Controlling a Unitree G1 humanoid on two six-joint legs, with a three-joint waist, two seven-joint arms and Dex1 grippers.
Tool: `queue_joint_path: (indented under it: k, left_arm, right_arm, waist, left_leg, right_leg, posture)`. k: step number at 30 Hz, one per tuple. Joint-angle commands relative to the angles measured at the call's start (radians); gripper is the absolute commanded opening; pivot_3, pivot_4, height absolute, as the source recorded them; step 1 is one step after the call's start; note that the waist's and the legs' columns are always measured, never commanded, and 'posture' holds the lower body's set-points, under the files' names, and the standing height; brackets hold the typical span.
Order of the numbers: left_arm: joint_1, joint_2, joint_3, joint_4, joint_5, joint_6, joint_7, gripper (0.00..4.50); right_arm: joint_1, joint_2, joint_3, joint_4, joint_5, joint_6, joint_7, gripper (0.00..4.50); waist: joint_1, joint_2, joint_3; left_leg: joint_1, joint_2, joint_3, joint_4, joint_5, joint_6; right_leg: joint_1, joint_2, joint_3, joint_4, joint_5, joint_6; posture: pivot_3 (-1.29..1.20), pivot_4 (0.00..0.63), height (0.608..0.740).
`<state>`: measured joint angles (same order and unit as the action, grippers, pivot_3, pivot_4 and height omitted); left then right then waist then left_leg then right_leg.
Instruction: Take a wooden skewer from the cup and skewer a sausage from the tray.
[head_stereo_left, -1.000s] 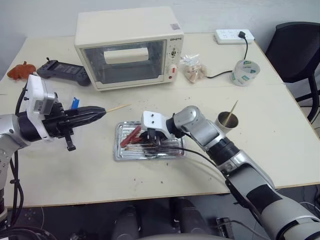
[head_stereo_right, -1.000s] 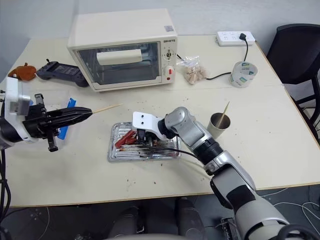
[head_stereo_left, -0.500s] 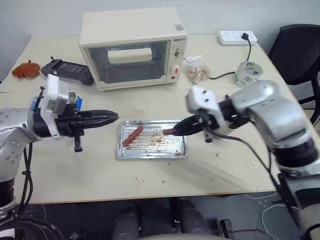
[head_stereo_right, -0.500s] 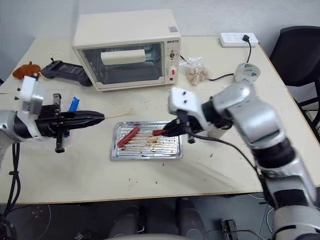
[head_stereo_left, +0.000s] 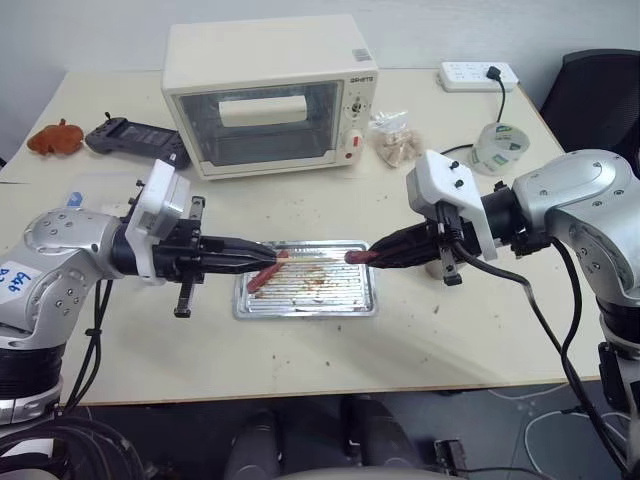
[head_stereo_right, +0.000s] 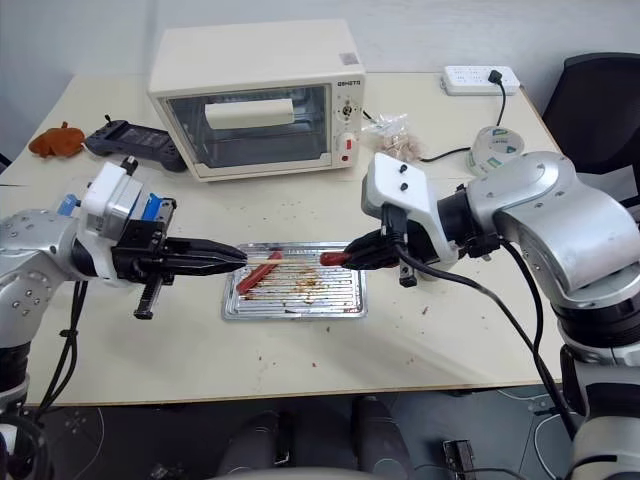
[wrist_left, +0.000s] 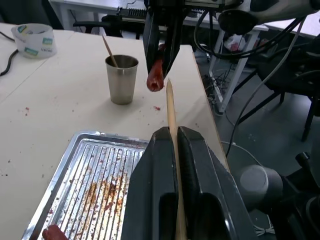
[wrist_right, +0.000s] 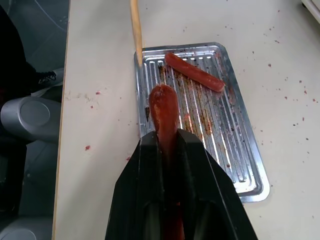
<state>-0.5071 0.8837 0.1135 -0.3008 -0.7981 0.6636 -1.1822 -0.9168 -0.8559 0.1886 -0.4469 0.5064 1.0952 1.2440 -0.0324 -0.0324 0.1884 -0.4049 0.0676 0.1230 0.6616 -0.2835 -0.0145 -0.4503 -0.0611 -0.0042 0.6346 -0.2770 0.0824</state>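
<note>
Behind the tray (head_stereo_left: 305, 300) stands a cream toaster oven (head_stereo_left: 265, 92) whose small label cannot be read, with a tape roll (head_stereo_left: 497, 146) and power strip (head_stereo_left: 477, 73) far right. Above the tray, the left gripper (head_stereo_left: 262, 260) clamps the wooden skewer (wrist_left: 170, 111), pointing right at the sausage (head_stereo_left: 361, 257) clenched by the right gripper (head_stereo_left: 378, 251). Another sausage (wrist_right: 194, 72) lies in the tray; the cup (wrist_left: 122, 79) stands right of it.

table: pale wooden table (head_stereo_left: 300, 360), speckled with dark crumbs near its middle
wall: plain light wall (head_stereo_left: 100, 30) along 12 o'clock
chair: black office chair (head_stereo_left: 590, 90) at 2 o'clock, just beside the table's corner
floor: grey floor (wrist_right: 35, 30) past the table's edge
light: even, soft
</note>
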Motion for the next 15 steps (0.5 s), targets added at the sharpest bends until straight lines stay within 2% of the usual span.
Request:
queue_joint_path:
  k: [1, 15]
  left_arm:
    - [-0.023, 0.000, 0.003, 0.013, 0.012, -0.013, -0.008, 0.00]
    - [-0.024, 0.010, 0.011, 0.042, 0.043, -0.031, -0.028, 0.00]
  right_arm:
    - [-0.018, -0.020, -0.037, -0.036, 0.034, 0.007, -0.028, 0.10]
    - [-0.010, -0.072, -0.042, -0.042, 0.097, -0.003, -0.070, 0.10]
  waist:
    - [0.001, 0.000, 0.000]
    - [0.003, 0.000, 0.000]
  left_leg:
    - [0.000, 0.000, 0.000, 0.000, 0.000, 0.000]
    - [0.000, 0.000, 0.000, 0.001, 0.000, 0.001]
  right_leg:
    - [0.000, 0.000, 0.000, 0.000, 0.000, 0.000]
    - [0.000, 0.000, 0.000, 0.000, 0.000, 0.000]
  posture:
    - [0.00, 0.150, 0.740]
    - [0.00, 0.150, 0.740]
